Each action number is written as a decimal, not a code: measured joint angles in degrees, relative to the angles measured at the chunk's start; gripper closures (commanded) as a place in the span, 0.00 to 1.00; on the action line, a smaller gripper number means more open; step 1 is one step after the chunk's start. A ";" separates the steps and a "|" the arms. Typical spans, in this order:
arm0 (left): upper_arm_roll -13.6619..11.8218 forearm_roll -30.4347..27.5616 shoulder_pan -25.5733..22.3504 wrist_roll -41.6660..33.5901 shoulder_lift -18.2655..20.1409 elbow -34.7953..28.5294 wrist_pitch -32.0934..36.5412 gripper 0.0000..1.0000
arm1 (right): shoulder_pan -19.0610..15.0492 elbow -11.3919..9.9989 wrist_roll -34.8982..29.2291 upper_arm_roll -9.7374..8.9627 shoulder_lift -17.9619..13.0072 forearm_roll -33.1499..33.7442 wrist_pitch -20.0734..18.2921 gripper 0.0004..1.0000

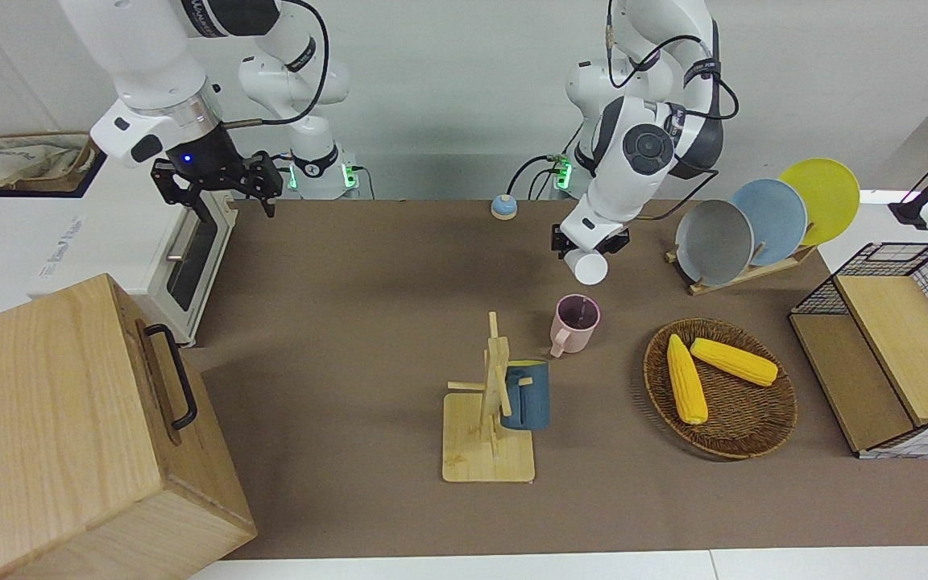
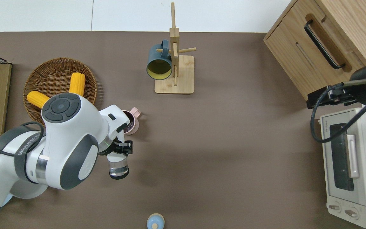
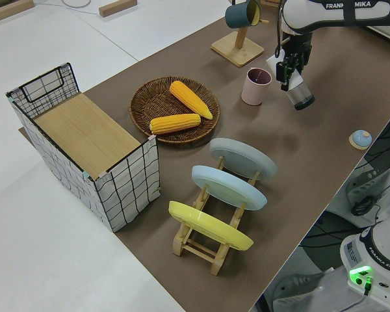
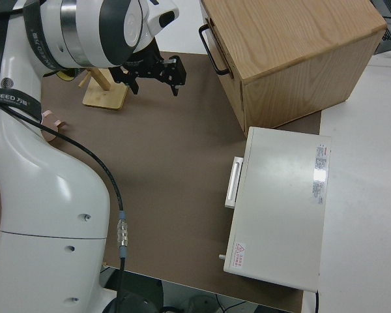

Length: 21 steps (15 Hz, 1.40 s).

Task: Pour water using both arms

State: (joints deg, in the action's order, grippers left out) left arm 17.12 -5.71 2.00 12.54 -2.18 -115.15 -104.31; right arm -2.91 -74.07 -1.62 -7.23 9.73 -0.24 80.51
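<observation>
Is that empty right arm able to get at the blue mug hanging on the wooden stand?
Probably yes: the right gripper is open, and bare table lies between it and the blue mug.

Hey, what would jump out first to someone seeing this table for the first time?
Probably the left gripper, shut on a white-and-clear container tipped up in the air beside the pink mug. Next, two bright yellow corn cobs in the wicker basket toward the left arm's end. The right arm is parked.
</observation>
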 measured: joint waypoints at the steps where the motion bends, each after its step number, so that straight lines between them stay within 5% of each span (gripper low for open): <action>1: 0.00 0.00 0.00 0.07 0.00 0.00 0.00 1.00 | 0.00 0.00 0.00 0.00 0.00 0.00 0.00 0.01; 16: 0.04 0.05 1.32 2.07 0.03 0.20 -0.40 1.00 | 0.00 0.00 0.00 0.00 0.00 0.00 0.00 0.01; 21: 0.04 0.14 1.38 2.22 1.61 -2.70 -6.81 1.00 | 0.00 0.00 0.00 0.00 0.00 0.00 0.00 0.01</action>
State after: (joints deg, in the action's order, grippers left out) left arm 17.16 -5.57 3.38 14.75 -0.57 -117.84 -111.12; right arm -2.91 -74.07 -1.62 -7.23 9.72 -0.25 80.51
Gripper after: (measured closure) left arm 0.366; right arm 0.004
